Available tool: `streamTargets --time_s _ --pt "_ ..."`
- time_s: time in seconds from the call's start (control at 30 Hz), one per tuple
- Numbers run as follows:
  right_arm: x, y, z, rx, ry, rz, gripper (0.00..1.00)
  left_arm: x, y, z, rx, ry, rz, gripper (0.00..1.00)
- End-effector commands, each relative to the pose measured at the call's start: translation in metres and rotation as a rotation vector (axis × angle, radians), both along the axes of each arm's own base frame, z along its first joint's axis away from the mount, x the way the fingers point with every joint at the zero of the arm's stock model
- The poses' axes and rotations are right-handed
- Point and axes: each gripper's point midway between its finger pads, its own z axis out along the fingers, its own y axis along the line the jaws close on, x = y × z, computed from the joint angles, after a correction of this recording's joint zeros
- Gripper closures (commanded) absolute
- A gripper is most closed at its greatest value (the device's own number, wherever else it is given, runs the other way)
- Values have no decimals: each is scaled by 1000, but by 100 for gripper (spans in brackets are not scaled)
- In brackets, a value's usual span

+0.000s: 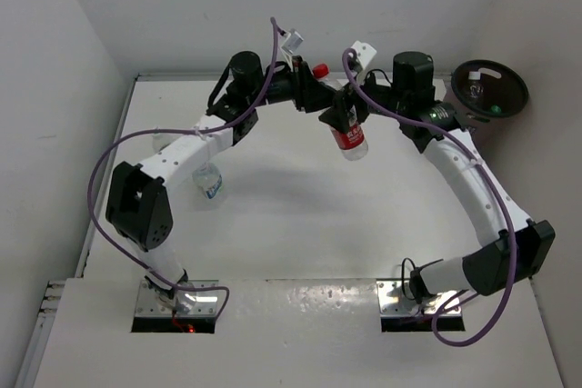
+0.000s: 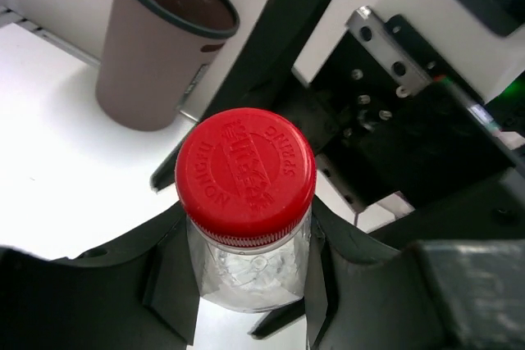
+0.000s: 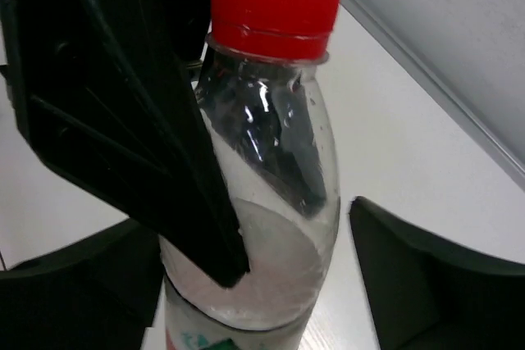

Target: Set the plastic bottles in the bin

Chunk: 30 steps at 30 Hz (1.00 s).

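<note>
A clear plastic bottle [image 1: 351, 140] with a red cap and red label hangs in the air at the back middle, between both grippers. My left gripper [image 1: 318, 90] is shut on its neck, just under the red cap [image 2: 246, 174]. My right gripper [image 1: 350, 120] stands open around the bottle's body [image 3: 271, 161], with a gap showing beside its right finger [image 3: 426, 276]. The brown bin [image 1: 473, 88] stands at the back right, also in the left wrist view [image 2: 148, 63]. A second clear bottle [image 1: 209, 184] lies on the table under my left arm.
The bin holds a green thing [image 1: 494, 108] and something white. Another clear object [image 1: 165, 140] lies near the table's left edge. White walls close in the table at the back and left.
</note>
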Motion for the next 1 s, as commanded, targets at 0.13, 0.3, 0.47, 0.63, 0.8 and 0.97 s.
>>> streamTargets --time_s 0.13,0.3,0.47,0.63,0.8,0.97 --pt "5 -2 1 -76 -31 -20 46 -19 -4 35 -58 -73 -61 76" --pt "10 -18 4 -79 -39 -67 70 1 15 33 -46 -50 3 14" --pt "24 -74 23 -43 -92 -231 76 47 74 57 -52 -75 180 0" --pt "63 -203 76 115 -241 -651 88 83 135 58 -43 -88 326 0" --pt "86 -325 147 303 -521 -1010 93 81 140 41 -28 -79 329 0" --pt "101 -386 164 330 -570 -1198 94 80 140 38 -27 -81 320 0"
